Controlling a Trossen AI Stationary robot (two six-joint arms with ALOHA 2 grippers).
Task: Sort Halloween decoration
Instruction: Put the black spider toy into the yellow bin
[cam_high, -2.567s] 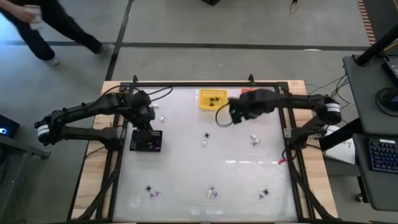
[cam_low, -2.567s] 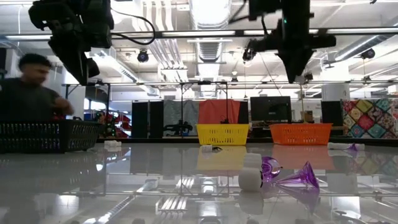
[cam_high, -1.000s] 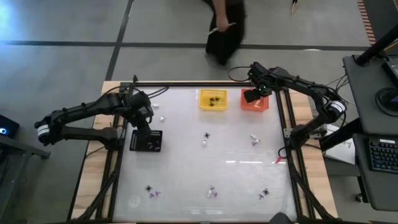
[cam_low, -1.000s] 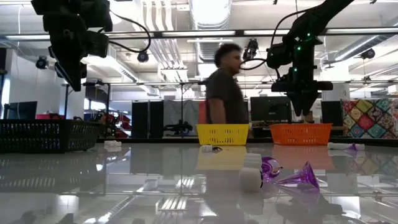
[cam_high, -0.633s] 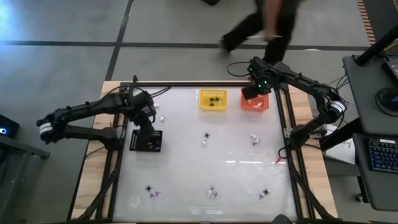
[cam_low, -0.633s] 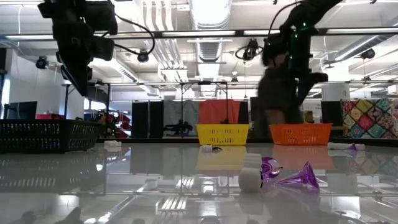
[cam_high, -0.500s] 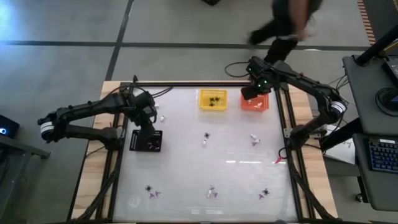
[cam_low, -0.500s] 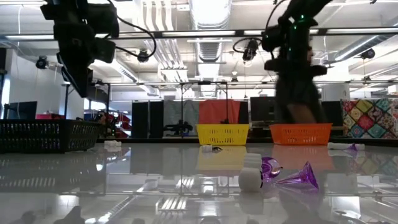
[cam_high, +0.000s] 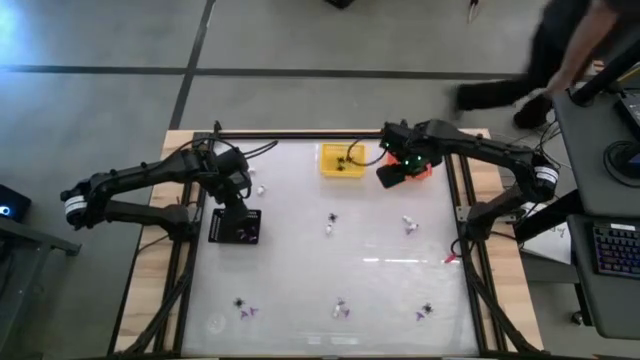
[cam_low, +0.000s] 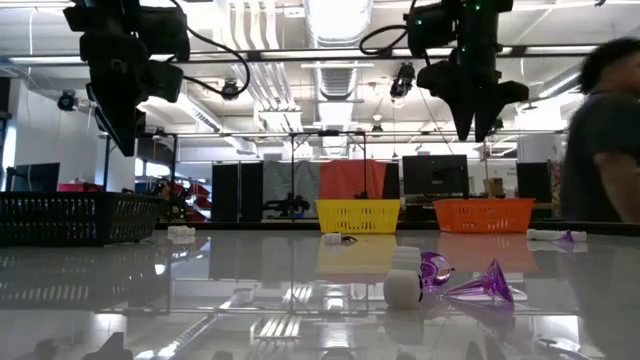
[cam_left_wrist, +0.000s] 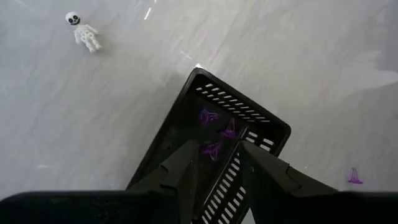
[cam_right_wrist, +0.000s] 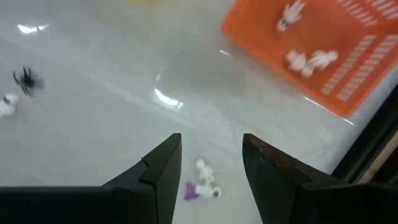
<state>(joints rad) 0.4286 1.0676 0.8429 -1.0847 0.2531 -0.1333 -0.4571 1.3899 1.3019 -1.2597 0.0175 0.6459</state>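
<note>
Near tabletop (cam_high: 380, 290): loose purple, black and white trinkets (cam_high: 342, 310). L claw (cam_left_wrist: 217, 163) part-open, empty, above black basket (cam_left_wrist: 273, 129) w/ purple pieces. R claw (cam_right_wrist: 210, 155) part-open, empty, near orange basket (cam_right_wrist: 348, 81) w/ white figures. Yellow basket (cam_high: 341, 160): black spiders.

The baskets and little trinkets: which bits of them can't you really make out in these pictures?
- Orange basket, high view: mostly hidden under the right arm.
- Black basket, low view: its mesh wall hides the contents, and the picture's edge cuts it off.
- Yellow basket, high view: dark trinkets inside, too small to count.
- Trinkets at the table's near edge, high view: too small to identify.
- Person, low view: blurred, cut off by the edge.
</note>
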